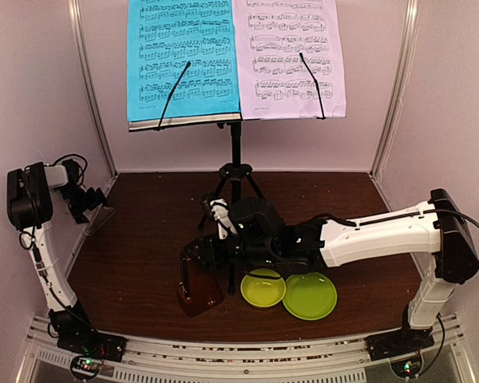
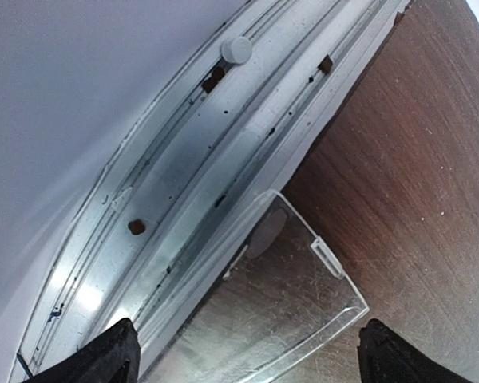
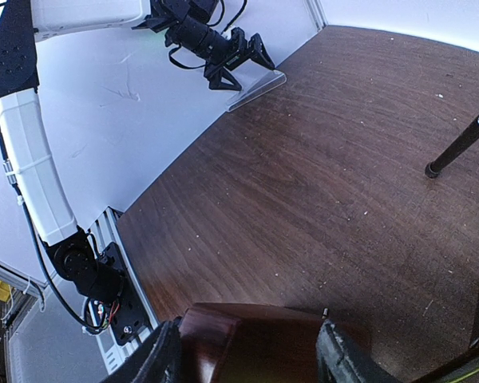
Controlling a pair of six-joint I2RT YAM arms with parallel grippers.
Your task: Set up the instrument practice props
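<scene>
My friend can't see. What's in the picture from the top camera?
The right gripper holds a small brown metronome on a dark wooden table, next to a lime-green bowl and plate. Behind it, a black music stand holds a cyan sheet and a lilac sheet of music. The left gripper hangs open near the left wall.

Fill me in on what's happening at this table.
The right gripper is clamped on the small brown metronome near the front, beside a lime-green bowl and plate. The left gripper hangs open over a clear plastic piece by the left wall. The music stand stands at the back, a cyan sheet and a lilac sheet on it.
</scene>
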